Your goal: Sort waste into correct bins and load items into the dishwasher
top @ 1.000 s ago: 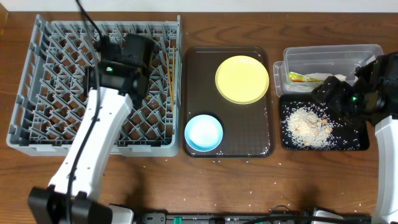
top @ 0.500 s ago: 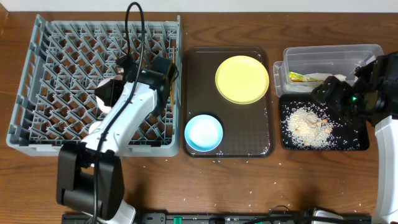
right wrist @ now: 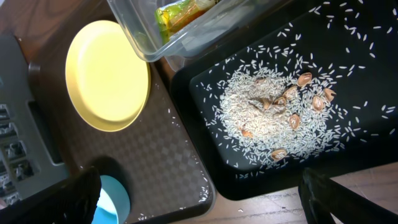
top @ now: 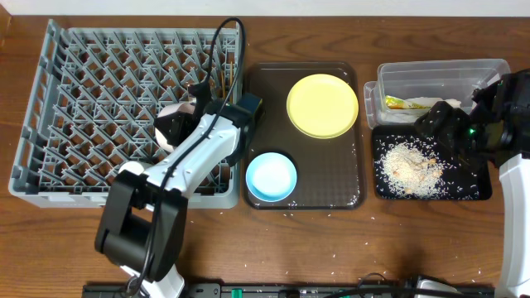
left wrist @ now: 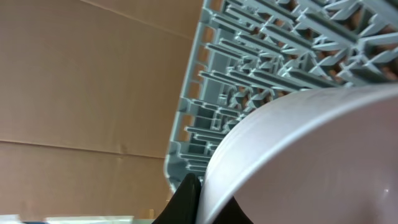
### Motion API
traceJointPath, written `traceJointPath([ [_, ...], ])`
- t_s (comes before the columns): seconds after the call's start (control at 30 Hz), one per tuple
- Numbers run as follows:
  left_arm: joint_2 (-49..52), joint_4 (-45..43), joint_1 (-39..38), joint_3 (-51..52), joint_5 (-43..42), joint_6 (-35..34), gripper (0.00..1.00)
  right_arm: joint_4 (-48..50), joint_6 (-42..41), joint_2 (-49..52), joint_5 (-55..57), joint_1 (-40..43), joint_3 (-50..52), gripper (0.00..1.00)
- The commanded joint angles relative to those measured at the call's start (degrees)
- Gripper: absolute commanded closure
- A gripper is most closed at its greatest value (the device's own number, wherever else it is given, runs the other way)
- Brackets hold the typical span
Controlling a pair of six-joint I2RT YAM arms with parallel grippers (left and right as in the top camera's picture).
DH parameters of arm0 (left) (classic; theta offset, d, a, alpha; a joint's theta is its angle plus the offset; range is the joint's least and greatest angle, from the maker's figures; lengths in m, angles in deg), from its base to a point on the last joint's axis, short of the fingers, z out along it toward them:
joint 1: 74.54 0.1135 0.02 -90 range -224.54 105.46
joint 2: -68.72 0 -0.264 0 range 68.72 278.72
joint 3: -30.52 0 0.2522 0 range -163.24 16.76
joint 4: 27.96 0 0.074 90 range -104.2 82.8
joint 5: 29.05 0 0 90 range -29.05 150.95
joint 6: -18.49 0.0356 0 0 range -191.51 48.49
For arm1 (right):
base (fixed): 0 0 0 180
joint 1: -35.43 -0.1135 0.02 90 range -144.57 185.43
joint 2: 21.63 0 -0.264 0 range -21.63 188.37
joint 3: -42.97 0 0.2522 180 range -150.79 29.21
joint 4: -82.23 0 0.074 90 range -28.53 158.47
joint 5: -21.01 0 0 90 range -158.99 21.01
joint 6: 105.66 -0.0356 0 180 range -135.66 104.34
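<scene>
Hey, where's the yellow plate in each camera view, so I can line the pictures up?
Overhead: the yellow plate is right of centre near the top, on the dark brown tray.
Left wrist: not in it.
Right wrist: the plate is at upper left, on the same tray.
Shared landmark: the dark brown tray under the plate.

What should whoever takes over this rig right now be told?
Left gripper: over the dish rack's right half. It is shut; a white curved surface fills its wrist view.
Right gripper: open, empty, over the black tray.
Done: rice scraps on the black tray, wrapper in the clear tub, chopsticks in the rack, partly hidden by the arm.
Left: yellow plate and light blue bowl sit on the brown tray, with stray grains.
</scene>
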Motion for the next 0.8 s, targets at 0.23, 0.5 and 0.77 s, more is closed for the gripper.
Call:
traceJointPath([
  [0.23,2.54,7.96,0.74,0.55,7.1,-11.61,0.93,-0.04,0.22,-0.24,-0.44,0.15,-0.26,0.01],
  [0.5,2.54,6.21,3.87,0.55,4.66,-11.76,0.93,-0.04,0.22,-0.24,-0.44,0.15,-0.26,0.01],
  [0.77,2.54,5.09,-1.4,0.55,-1.22,-11.76,0.89,-0.04,0.22,-0.24,-0.44,0.15,-0.26,0.01],
])
